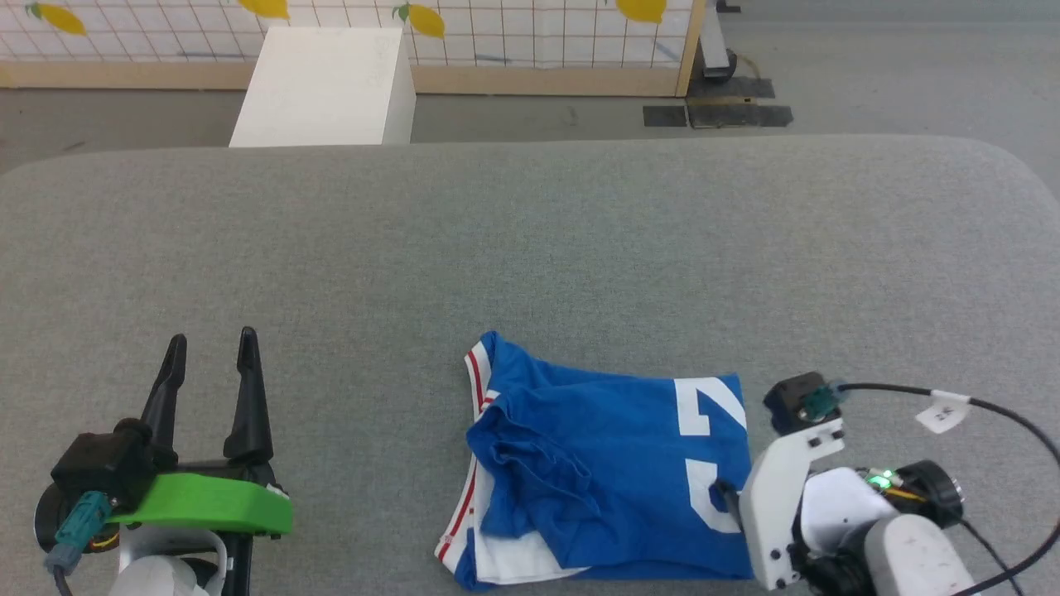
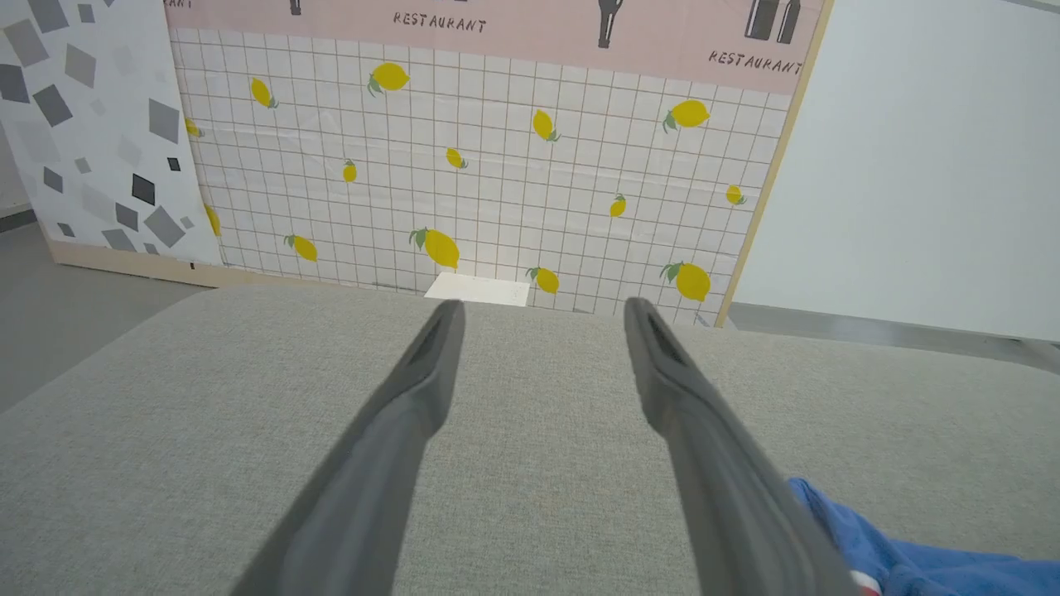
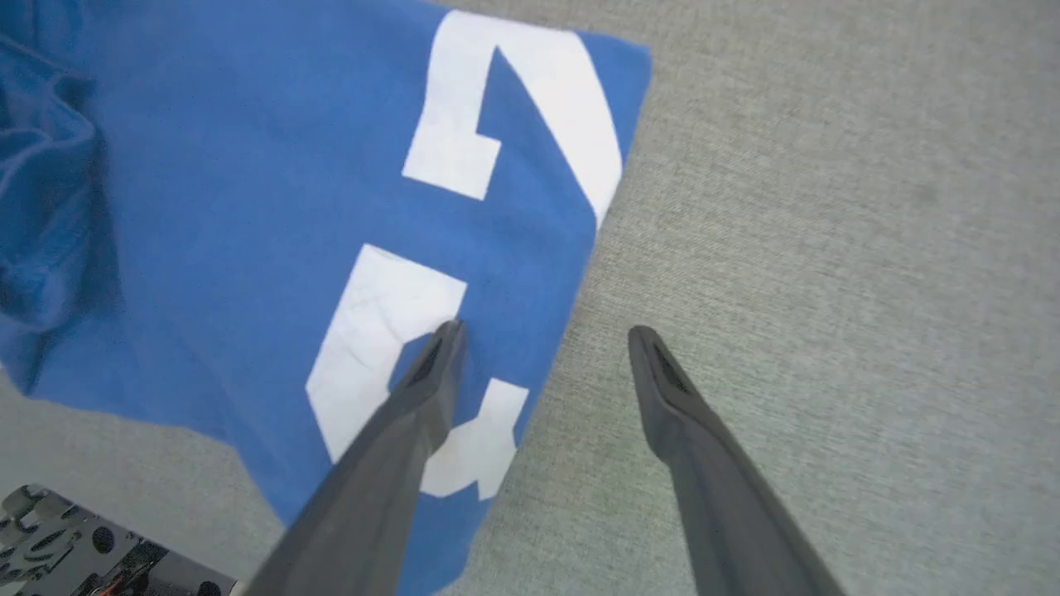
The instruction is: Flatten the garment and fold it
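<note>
At the crumpled garment's (image 1: pixel 596 455) right edge the right gripper (image 3: pixel 542 331) hangs wide open and empty, like the left gripper (image 1: pixel 211 339), so flattening seems to call for pinching that hem next.

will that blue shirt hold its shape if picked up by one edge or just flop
Probably flop: the shirt lies bunched in soft folds, so a lifted edge would likely hang limp. Pushed, it would likely wrinkle rather than slide on the grey cloth surface.

The garment (image 1: pixel 596 463) lies on the table (image 1: pixel 530 248), right of the left gripper (image 1: pixel 211 335).
</note>
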